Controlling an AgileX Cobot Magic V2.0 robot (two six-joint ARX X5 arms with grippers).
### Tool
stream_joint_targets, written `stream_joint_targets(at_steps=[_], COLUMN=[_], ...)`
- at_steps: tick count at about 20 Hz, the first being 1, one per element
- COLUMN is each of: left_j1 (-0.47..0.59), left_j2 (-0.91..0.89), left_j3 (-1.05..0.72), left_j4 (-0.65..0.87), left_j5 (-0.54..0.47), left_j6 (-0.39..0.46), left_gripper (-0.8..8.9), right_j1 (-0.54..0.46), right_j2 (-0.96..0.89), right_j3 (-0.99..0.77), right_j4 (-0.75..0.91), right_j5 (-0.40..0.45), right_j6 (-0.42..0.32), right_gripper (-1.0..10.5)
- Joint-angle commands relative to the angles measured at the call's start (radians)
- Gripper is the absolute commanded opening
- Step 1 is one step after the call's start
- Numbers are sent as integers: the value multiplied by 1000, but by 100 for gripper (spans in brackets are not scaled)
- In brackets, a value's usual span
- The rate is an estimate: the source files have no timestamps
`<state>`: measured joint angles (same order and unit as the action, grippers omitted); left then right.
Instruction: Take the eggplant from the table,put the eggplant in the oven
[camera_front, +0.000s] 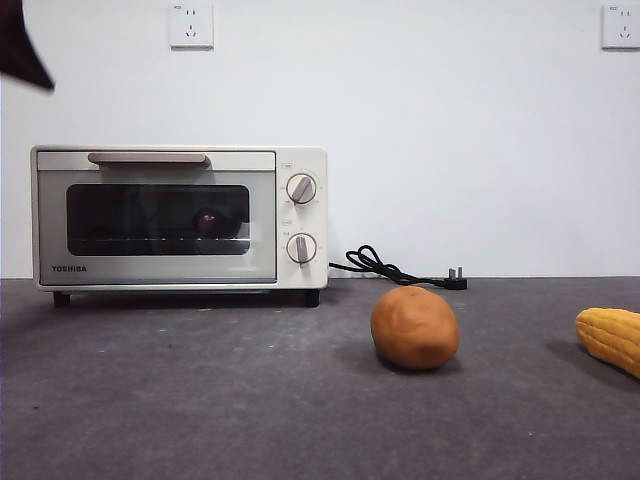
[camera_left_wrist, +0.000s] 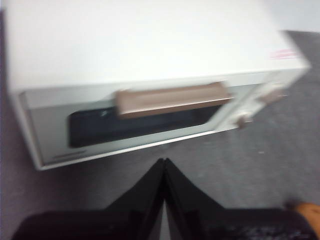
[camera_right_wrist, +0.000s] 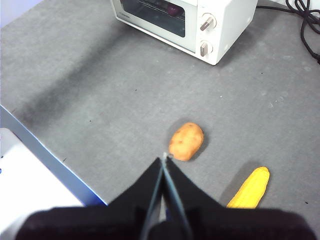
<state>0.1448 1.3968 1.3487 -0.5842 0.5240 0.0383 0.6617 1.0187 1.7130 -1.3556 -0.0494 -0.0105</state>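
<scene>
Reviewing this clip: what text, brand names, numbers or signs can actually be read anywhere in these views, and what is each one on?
"TOSHIBA": dark letters at the lower corner of the oven door, front view.
Small markings beside the two knobs: too small to read.
Pinkish mark on the oven's top, left wrist view: blurred, unreadable.
Wall sockets: no readable text.
Nothing written on the potato, the corn cob or the table.

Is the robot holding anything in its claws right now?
No. The left gripper and right gripper are both shut on nothing. The eggplant sits inside the closed oven.
</scene>
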Motion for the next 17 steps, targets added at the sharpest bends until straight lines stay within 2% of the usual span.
stream_joint_targets(at_steps=[1, 7, 13, 17], left_j1=[-39, -128, -144, -144], left_j2=[-100, -323, -473, -539], left_j3=[-2, -2, -2, -2], left_j4=[-45, -189, -385, -440], left_j5=[-2, -35, -39, -39], left_j6=[17, 15, 14, 14], left_gripper=[-7, -7, -7, -7], right_j1=[0, 0, 0, 0], right_j2=[0, 0, 0, 0], right_j3=[-5, -5, -5, -5], right_j4=[-25, -25, -25, -25], right_j5=[6, 6, 6, 6], right_j6=[9, 9, 9, 9], right_gripper=[0, 0, 0, 0])
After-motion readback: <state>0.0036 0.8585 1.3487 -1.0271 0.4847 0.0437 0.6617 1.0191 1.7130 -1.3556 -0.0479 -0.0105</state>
